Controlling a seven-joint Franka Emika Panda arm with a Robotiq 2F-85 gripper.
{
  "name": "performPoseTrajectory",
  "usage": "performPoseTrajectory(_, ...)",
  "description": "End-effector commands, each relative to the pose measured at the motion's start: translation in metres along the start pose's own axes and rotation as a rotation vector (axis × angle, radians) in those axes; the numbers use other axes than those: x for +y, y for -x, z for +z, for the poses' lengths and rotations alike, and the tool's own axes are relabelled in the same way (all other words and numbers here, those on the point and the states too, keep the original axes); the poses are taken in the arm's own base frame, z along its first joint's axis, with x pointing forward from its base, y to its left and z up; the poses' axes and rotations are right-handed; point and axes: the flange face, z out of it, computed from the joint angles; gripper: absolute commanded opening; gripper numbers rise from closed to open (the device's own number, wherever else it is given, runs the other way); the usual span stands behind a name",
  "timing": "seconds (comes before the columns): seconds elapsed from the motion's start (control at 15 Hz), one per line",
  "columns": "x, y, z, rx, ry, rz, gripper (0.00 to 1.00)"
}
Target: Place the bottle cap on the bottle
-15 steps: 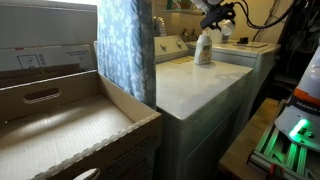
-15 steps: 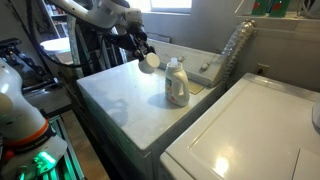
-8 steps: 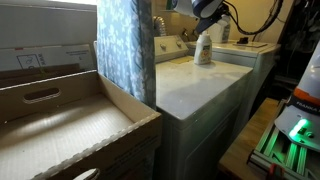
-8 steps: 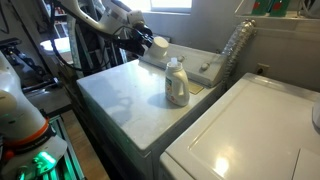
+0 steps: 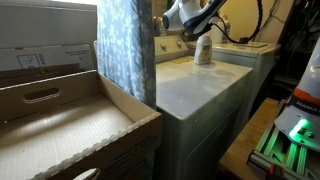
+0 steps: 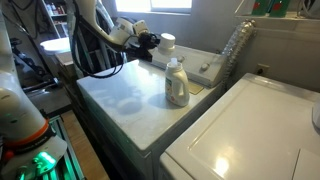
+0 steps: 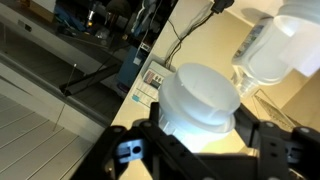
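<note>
The bottle (image 6: 176, 82), white with a yellowish-green label, stands upright and uncapped on the white washer top (image 6: 130, 100); it also shows in an exterior view (image 5: 203, 50). My gripper (image 6: 160, 42) is shut on the white bottle cap (image 6: 167, 42) and holds it in the air, turned sideways, up and to the back left of the bottle. In the wrist view the cap (image 7: 200, 98) sits between the black fingers (image 7: 200, 140). In an exterior view the gripper (image 5: 190, 14) hangs above the bottle.
A second white machine (image 6: 250, 130) stands beside the washer. A ribbed dryer vent hose leans at the back. A patterned curtain (image 5: 125, 45) and a large open box (image 5: 60, 125) fill the near side. A pale container (image 7: 275, 50) shows beyond the cap.
The gripper has risen and swung toward the back of the washer, turning sideways. The cap has stayed in its jaws. The bottle has not moved.
</note>
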Motion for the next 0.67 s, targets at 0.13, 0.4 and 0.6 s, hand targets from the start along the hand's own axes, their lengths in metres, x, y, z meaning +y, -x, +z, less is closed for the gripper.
performPoseTrajectory(0.13, -0.01, 0.009, -0.004, 0.011, -0.005, -0.008, 0.73)
performPoseTrajectory(0.4, -0.013, 0.012, -0.005, 0.049, -0.032, 0.033, 0.48)
performPoseTrajectory(0.6, -0.025, 0.024, -0.004, 0.078, -0.049, 0.074, 0.48)
